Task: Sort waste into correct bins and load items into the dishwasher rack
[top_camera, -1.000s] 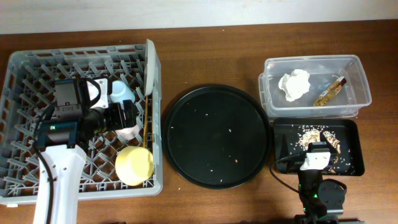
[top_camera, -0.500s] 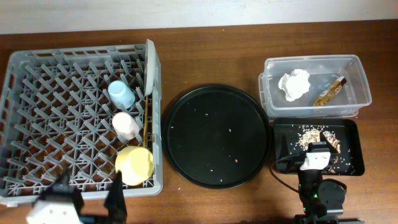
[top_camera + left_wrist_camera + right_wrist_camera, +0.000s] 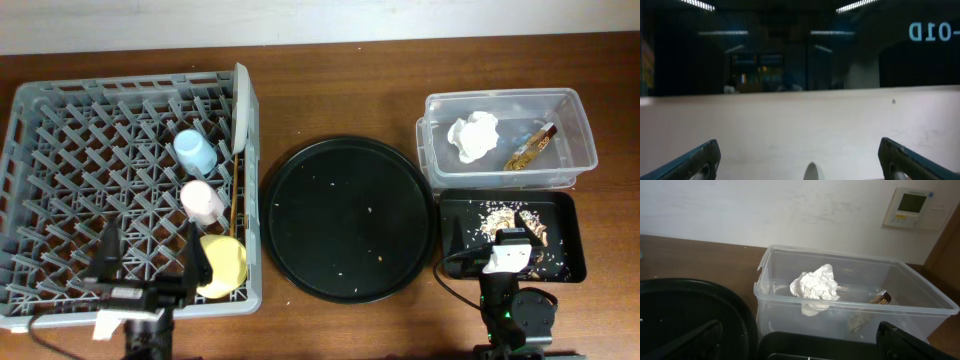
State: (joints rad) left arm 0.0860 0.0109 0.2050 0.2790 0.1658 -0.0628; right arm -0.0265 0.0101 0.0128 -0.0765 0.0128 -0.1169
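Note:
The grey dishwasher rack [image 3: 60,150] holds the light-blue cup [image 3: 195,152], the pink cup [image 3: 202,201], the yellow bowl [image 3: 226,264], the chopsticks [image 3: 235,205] and the plate [image 3: 241,108], which stands on edge at its right side. The clear tub [image 3: 575,130] holds the white tissue [image 3: 473,135] and the gold-brown wrapper [image 3: 530,147]; both show in the right wrist view, tissue [image 3: 815,284], tub [image 3: 790,307]. The black rectangular tray [image 3: 565,215] holds food scraps [image 3: 500,213]. My left gripper [image 3: 150,270] is open and empty at the rack's front edge [image 3: 790,167]. My right gripper [image 3: 508,250] is open and empty over the black tray's front [image 3: 800,350].
The large round black tray [image 3: 350,218] lies between the rack and the bins, with a few crumbs on it; its rim shows in the right wrist view [image 3: 700,310]. The left wrist view faces a pale wall. The table's front edge is just behind both arms.
My left arm has drawn back from over the cups in the rack to the rack's front edge, gripper open and empty. The right arm has not moved.

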